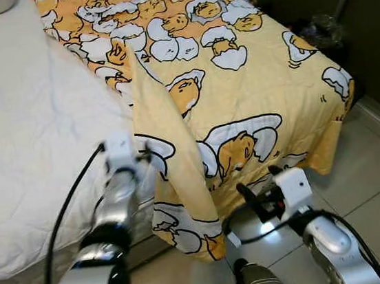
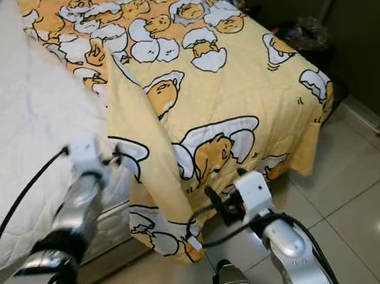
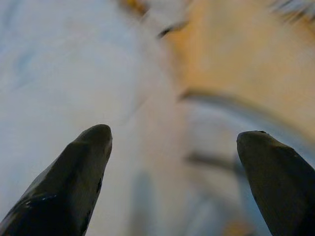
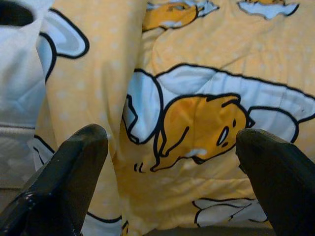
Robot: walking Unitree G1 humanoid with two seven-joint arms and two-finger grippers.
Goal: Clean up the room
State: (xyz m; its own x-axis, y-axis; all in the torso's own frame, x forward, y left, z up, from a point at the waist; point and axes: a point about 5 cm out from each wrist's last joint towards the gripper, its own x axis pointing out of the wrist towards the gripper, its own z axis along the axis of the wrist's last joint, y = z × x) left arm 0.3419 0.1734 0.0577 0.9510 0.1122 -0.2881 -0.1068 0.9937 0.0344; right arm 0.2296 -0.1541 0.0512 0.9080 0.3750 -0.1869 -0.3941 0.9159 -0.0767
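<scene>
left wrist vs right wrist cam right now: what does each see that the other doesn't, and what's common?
Left wrist view alone: a blurred stretch of the white mattress where the blanket's edge meets it, between the open left gripper fingers.

Right wrist view alone: a sharp printed yolk cartoon on the hanging side of the blanket, and a fold draping down by the bed's white side, framed by the open right gripper.

Both: the yellow blanket close ahead, fingers apart, gripping nothing.
</scene>
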